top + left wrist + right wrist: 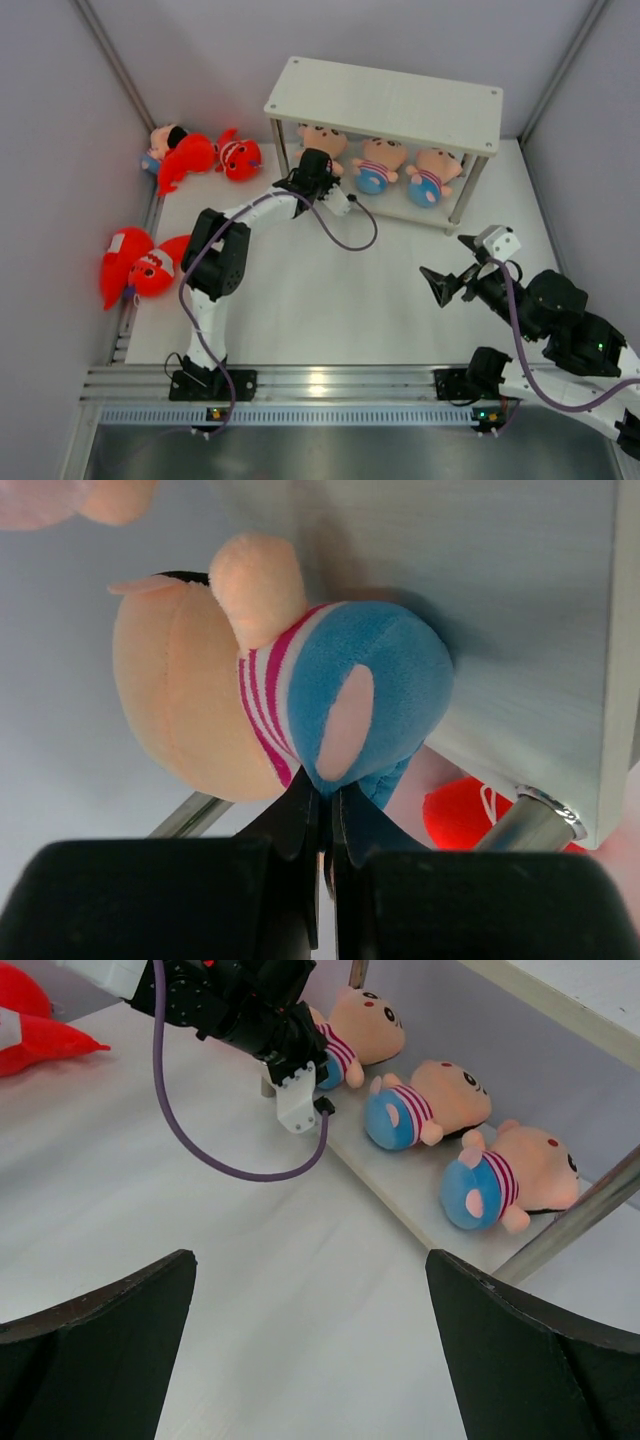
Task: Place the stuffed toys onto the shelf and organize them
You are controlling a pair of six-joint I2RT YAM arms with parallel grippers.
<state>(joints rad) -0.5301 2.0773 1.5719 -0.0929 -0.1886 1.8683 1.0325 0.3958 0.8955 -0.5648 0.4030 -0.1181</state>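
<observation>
The off-white shelf (385, 100) stands at the back, and three peach dolls lie on its lower tier. My left gripper (312, 178) is at the left doll (325, 140). In the left wrist view the left gripper (328, 795) is shut, pinching the blue bottom of this doll (250, 690), which rests on the lower tier (520, 630). The middle doll (380, 165) and the right doll (432, 178) lie beside it. My right gripper (445, 285) is open and empty over the table, in front of the shelf (400, 1175).
Two red sharks (215, 155) and another doll (160, 140) lie at the back left by the wall. More red sharks (135, 265) lie at the left edge. A shelf leg (462, 200) stands at the front right. A purple cable (350, 235) hangs from the left arm.
</observation>
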